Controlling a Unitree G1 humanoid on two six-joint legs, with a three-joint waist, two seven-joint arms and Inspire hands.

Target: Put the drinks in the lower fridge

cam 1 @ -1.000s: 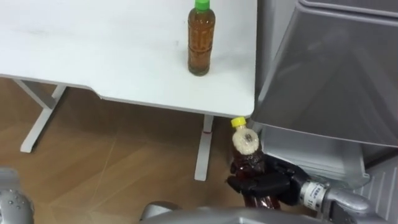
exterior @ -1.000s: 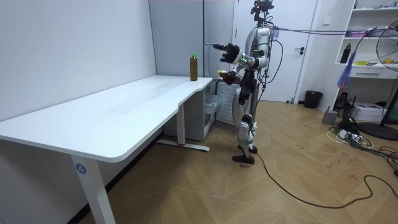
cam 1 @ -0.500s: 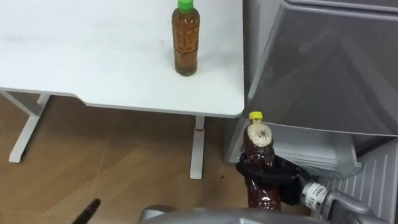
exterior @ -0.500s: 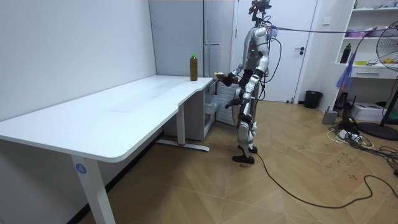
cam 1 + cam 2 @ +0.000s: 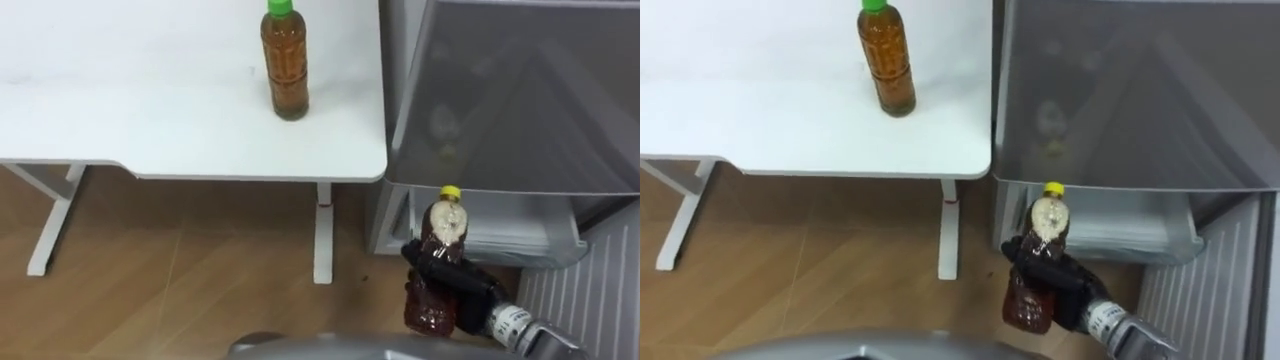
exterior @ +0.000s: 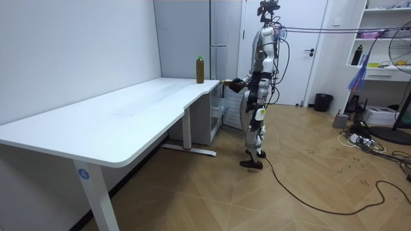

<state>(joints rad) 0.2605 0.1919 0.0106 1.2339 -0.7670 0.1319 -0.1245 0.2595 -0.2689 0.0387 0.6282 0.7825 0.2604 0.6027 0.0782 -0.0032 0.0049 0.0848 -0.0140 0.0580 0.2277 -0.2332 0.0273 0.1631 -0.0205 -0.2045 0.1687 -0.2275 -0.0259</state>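
Fingers [image 5: 432, 262] of the right hand [image 5: 455, 290] wrap tightly round the middle of a dark drink bottle [image 5: 441, 228], hiding most of its body. Its yellow cap, pale neck and brown base show. The wrist is cut off at the near right edge. The bottle is tipped well over in the grasp, its neck and cap pointing towards the fridge. It is held near the right of the scene, just in front of a pale open drawer [image 5: 505, 232] low in the grey fridge [image 5: 520, 90]. What the drawer holds cannot be made out, and the fridge front above it gives only dim reflections. A ribbed grey panel [image 5: 590, 295] is cut off at the right edge.

A second bottle [image 5: 284, 62], green-capped with amber drink, stands upright on the white table [image 5: 150, 110] at its far right corner, well apart from the hand.

In the room view the robot stands at the table's far end by the fridge [image 6: 221, 38], holding the dark bottle towards it.
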